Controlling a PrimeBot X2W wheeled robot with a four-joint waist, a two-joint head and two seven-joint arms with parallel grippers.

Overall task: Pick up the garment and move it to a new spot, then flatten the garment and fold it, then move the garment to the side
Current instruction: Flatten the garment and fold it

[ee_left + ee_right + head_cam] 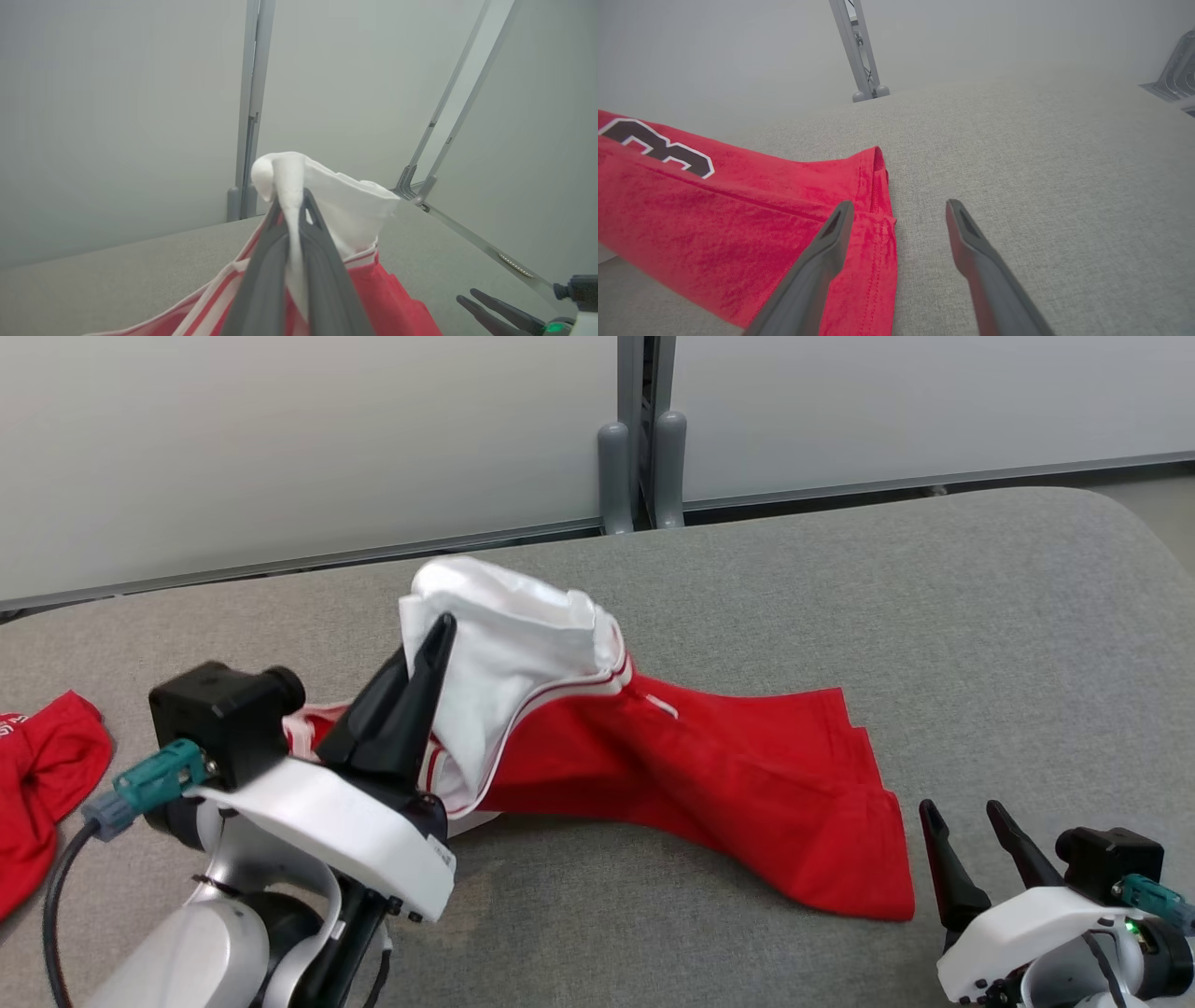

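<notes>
The garment (pixel 709 775) is red with a white part and red-white striped trim, lying across the grey table (pixel 934 616). My left gripper (pixel 441 633) is shut on the white part (pixel 345 210), which is lifted off the table; white cloth is pinched between the fingers (pixel 317 252). The red body trails down to the right, its hem (pixel 878 186) flat on the table, with a dark, white-edged print (pixel 658 147) on it. My right gripper (pixel 962 812) stands open just right of the hem's lower corner, with both fingers clear of the red cloth.
Another red cloth (pixel 42 784) lies at the table's left edge. Grey partition panels and a metal post (pixel 642 448) stand behind the table. The table's right half is bare grey fabric around the garment.
</notes>
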